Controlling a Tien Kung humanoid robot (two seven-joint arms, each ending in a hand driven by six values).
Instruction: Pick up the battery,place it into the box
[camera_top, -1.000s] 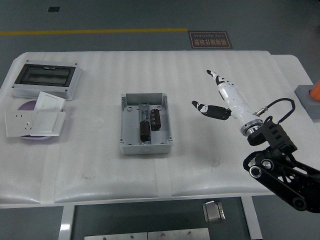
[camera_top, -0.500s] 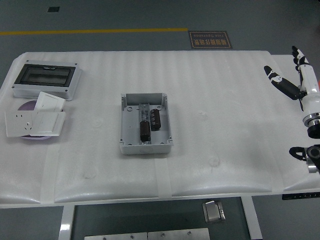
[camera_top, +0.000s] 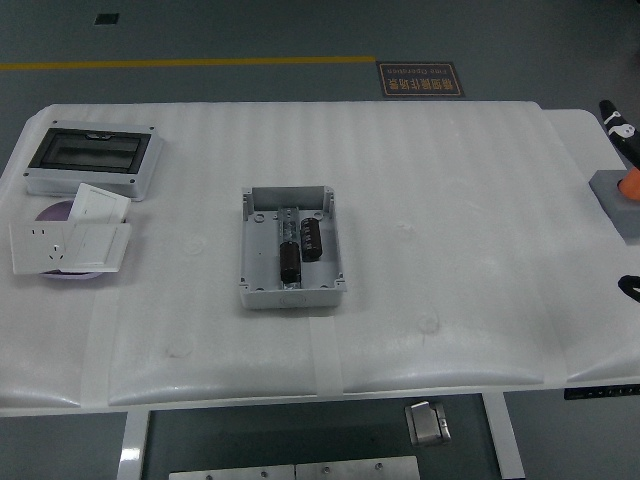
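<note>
Two dark batteries (camera_top: 297, 247) lie inside the open grey box (camera_top: 291, 250), seemingly delivered. Right of the box, at the frame edge, the right hand (camera_top: 620, 124) barely shows; its grip cannot be judged.

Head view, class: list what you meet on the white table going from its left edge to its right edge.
White socket plates lying over a purple disc → grey open box with dark batteries inside → grey block at the right edge, beside the right hand, barely in view.
</note>
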